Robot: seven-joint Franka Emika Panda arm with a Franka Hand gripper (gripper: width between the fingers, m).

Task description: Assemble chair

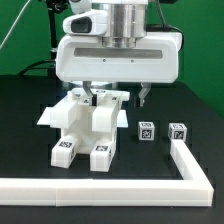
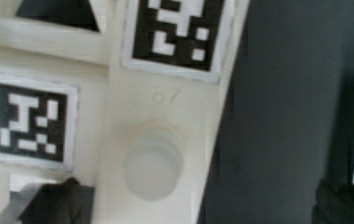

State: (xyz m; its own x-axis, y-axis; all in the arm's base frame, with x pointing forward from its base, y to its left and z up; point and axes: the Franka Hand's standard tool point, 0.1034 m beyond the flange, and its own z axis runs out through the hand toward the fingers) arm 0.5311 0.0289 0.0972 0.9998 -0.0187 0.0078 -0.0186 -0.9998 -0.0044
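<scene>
The chair (image 1: 85, 128) is a joined white blocky piece with black-and-white tags on its front feet, standing on the black table left of centre. My gripper (image 1: 118, 96) hangs over its rear top edge. The jaws are open, one finger on either side of the chair's upper right part. In the wrist view a white chair bar (image 2: 156, 150) with two tags fills the picture close up. It lies between the dark fingers (image 2: 41, 200), nearer to one of them. I cannot tell whether that finger touches it. Nothing is gripped.
Two short white tagged posts (image 1: 146, 129) (image 1: 177, 130) stand on the table at the exterior view's right of the chair. The long white L-shaped rail (image 1: 100, 186) runs along the front and turns back at the right (image 1: 185, 157).
</scene>
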